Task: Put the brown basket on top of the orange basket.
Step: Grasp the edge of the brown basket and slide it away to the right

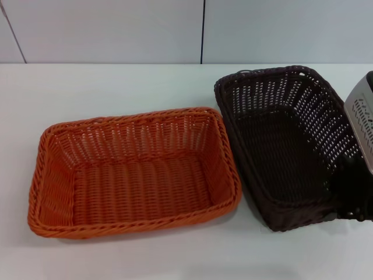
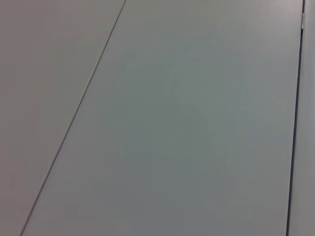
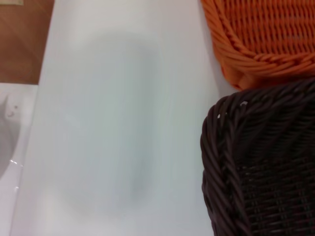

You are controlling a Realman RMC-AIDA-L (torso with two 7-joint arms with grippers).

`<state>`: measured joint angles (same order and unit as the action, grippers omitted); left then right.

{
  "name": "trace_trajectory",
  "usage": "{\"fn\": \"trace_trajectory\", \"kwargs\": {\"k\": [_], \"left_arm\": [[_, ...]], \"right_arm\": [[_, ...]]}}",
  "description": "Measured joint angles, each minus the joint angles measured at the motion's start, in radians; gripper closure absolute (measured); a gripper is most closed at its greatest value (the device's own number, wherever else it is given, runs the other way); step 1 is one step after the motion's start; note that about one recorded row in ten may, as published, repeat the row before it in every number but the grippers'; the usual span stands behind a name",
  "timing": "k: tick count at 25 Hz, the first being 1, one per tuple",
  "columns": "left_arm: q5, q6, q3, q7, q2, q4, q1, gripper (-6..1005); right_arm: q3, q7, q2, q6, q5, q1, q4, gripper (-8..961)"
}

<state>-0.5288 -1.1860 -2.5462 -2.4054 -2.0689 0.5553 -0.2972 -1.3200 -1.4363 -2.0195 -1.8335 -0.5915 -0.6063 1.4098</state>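
The brown basket [image 1: 285, 146] sits on the white table [image 1: 116, 81], and my right gripper [image 1: 360, 137] is at its right side, low against the near right corner of the rim. Only the grey housing and a dark part below it show at the edge of the head view, so I cannot tell whether my fingers are spread, pressed together or pinching the weave. The basket stands flat, its near end on the table and its open top turned up. From my right wrist the dark braided rim [image 3: 256, 162] fills the corner closest to the camera, very close under my hand.

Beyond the brown basket, on the side away from my right gripper, the orange basket [image 1: 134, 172] lies flat on the table with its opening up. Its right rim comes just beside the brown basket's left wall; whether they touch I cannot tell. In the right wrist view the orange corner [image 3: 261, 44] appears just past the brown rim.

My left gripper is out of sight; its wrist camera sees only a plain pale surface [image 2: 172, 128] with thin dark seams.
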Motion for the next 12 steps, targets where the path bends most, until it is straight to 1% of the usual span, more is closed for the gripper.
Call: {"fn": "trace_trajectory", "kwargs": {"k": [3, 7, 12], "left_arm": [[-0.001, -0.001, 0.0, 0.001, 0.001, 0.001, 0.002, 411], [-0.001, -0.003, 0.0, 0.001, 0.001, -0.002, 0.003, 411], [-0.001, -0.004, 0.008, 0.001, 0.001, -0.013, 0.004, 411]], "right_arm": [[0.002, 0.009, -0.015, -0.006, 0.027, 0.01, 0.037, 806], [0.001, 0.024, -0.023, -0.021, 0.043, 0.025, 0.106, 816], [0.002, 0.031, -0.031, -0.039, 0.074, 0.058, 0.257, 821]]}}
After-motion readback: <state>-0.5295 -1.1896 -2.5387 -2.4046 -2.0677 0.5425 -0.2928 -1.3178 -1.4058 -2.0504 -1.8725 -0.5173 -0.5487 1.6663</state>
